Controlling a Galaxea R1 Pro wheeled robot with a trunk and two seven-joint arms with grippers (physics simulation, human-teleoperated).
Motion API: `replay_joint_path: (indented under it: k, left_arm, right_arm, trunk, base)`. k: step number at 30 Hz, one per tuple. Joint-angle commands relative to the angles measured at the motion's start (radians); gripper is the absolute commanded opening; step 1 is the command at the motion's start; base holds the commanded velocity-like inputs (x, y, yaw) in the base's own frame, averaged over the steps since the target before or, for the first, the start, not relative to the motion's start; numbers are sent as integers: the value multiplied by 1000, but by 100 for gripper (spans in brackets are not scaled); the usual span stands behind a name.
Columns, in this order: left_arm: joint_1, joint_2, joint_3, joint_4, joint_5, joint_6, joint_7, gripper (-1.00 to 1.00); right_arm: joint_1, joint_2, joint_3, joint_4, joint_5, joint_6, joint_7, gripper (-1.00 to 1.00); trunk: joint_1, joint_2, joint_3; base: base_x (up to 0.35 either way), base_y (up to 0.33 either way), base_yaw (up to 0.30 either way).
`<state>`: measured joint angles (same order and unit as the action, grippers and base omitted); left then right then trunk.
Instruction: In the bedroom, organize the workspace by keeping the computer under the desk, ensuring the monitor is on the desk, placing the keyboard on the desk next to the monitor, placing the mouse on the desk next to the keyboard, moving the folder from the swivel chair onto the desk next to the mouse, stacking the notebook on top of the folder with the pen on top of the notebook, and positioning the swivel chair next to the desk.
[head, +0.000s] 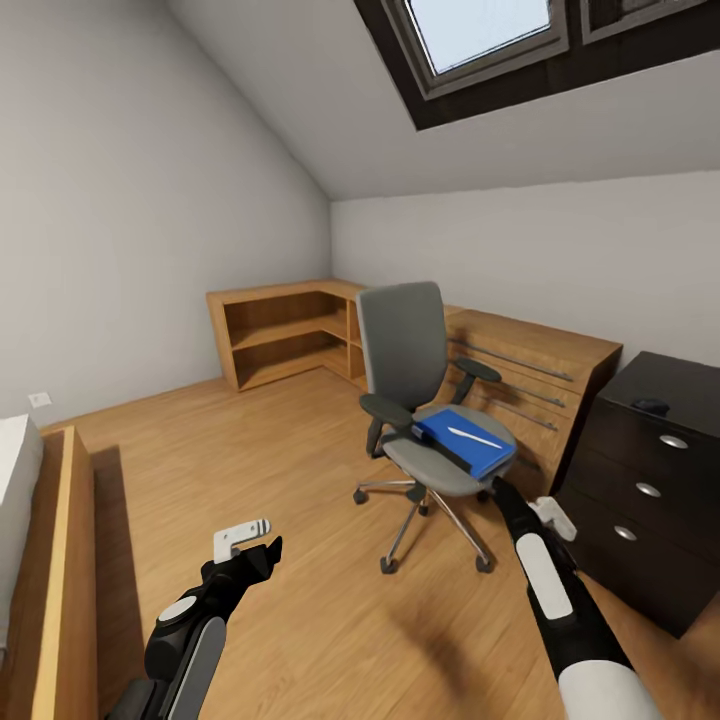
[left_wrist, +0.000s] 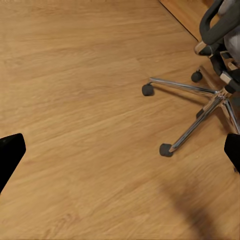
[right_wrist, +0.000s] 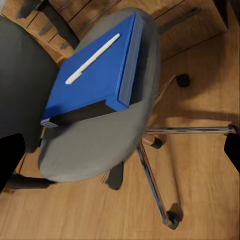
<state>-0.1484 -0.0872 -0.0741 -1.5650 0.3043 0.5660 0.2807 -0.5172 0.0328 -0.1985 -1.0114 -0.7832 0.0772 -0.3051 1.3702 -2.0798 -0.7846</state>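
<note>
The grey swivel chair (head: 405, 365) stands mid-room on its chrome base (left_wrist: 200, 120). On its seat lies the blue folder (head: 468, 447) (right_wrist: 97, 75) with the white pen (head: 473, 437) (right_wrist: 92, 58) on top. A dark edge on the folder is its own side (right_wrist: 75, 116). My right gripper (head: 505, 495) (right_wrist: 120, 155) is open and hangs just in front of the seat, apart from the folder. My left gripper (head: 262, 550) (left_wrist: 120, 155) is open over bare floor left of the chair. The desk's black drawer unit (head: 640, 500) stands at right, with a small dark oval on it, probably the mouse (head: 652, 406).
A low oak shelf unit (head: 285, 335) fills the far corner and an oak dresser (head: 530, 375) runs behind the chair. A wooden bed frame (head: 65, 560) borders the left. Plank floor (head: 300, 470) lies open between bed and chair. A skylight (head: 480, 30) sits in the sloped ceiling.
</note>
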Motion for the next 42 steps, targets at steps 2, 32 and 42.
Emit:
replay_joint_path:
  k: [2, 32, 42]
  left_arm:
    - [0, 0, -1, -2, 11, 3, 9, 100]
    - [0, -2, -6, 17, 11, 3, 15, 100]
    - [0, -2, -6, 17, 11, 3, 15, 100]
  right_arm:
    - [38, 12, 27, -105, -5, 6, -77, 100]
    - [163, 29, 129, -360, -8, 7, -180, 100]
    - [164, 27, 143, -361, -9, 7, -180, 100]
  trunk:
    - [-8, 14, 5]
    - [-123, 224, 99]
    - [-161, 294, 126]
  base:
    - [0, 0, 0]
    - [0, 0, 0]
    - [0, 0, -68]
